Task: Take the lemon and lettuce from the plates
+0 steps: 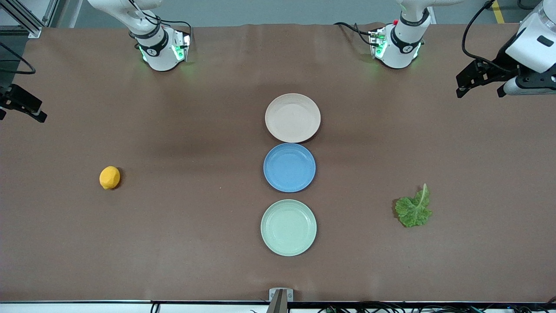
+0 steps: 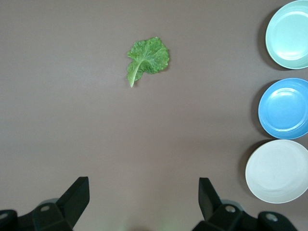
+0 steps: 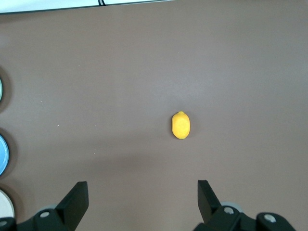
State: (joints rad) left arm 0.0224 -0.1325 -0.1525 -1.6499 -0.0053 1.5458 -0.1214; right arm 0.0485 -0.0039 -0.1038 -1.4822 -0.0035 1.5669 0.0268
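1. Front view: the three plates sit in a row down the middle of the tabletop (image 1: 195,261), all bare: the beige-pink plate (image 1: 292,118) toward the edge where the arms' bases stand, the blue plate (image 1: 289,167) in the middle, the pale green plate (image 1: 288,227) toward the camera's edge. The lemon (image 1: 109,178) lies on the bare tabletop toward the right arm's end, the lettuce (image 1: 414,208) toward the left arm's end, so neither is on a plate (contrary to the task's wording). The left claw (image 1: 481,82) hangs over the left arm's end of the tabletop; the right claw (image 1: 21,106) over the right arm's end. Both arms wait

2. Left wrist view: the left claw (image 2: 144,197) is spread wide and holds nothing. The lettuce (image 2: 148,58) looks light, limp and easily torn; I would pinch the pale stem rib, gently

3. Right wrist view: the right claw (image 3: 143,198) is spread and empty too. The lemon (image 3: 181,125) is probably firm, smooth and apt to roll; grip across its narrow middle
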